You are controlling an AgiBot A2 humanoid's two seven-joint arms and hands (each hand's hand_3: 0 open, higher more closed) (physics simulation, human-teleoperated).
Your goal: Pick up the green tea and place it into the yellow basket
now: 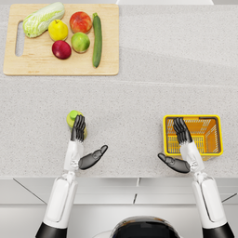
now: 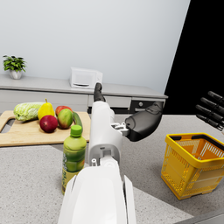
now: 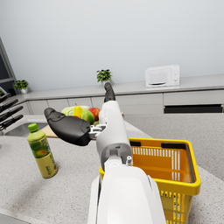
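I see a big gray speckled counter (image 1: pixel 153 69) in front of me. At 11 o'clock on it lies a wooden cutting board (image 1: pixel 60 67). Far back, at 12 o'clock, a long gray cabinet (image 3: pixel 183 98) stands by a plain pale wall (image 2: pixel 109 35). On it sit a white box, maybe a microwave (image 3: pixel 162 76), and a small potted plant (image 3: pixel 104 75).

No words or numbers can be read anywhere. The green tea bottle (image 2: pixel 73 158) has a label with fruit pictures on it, but its letters are too small and blurry.
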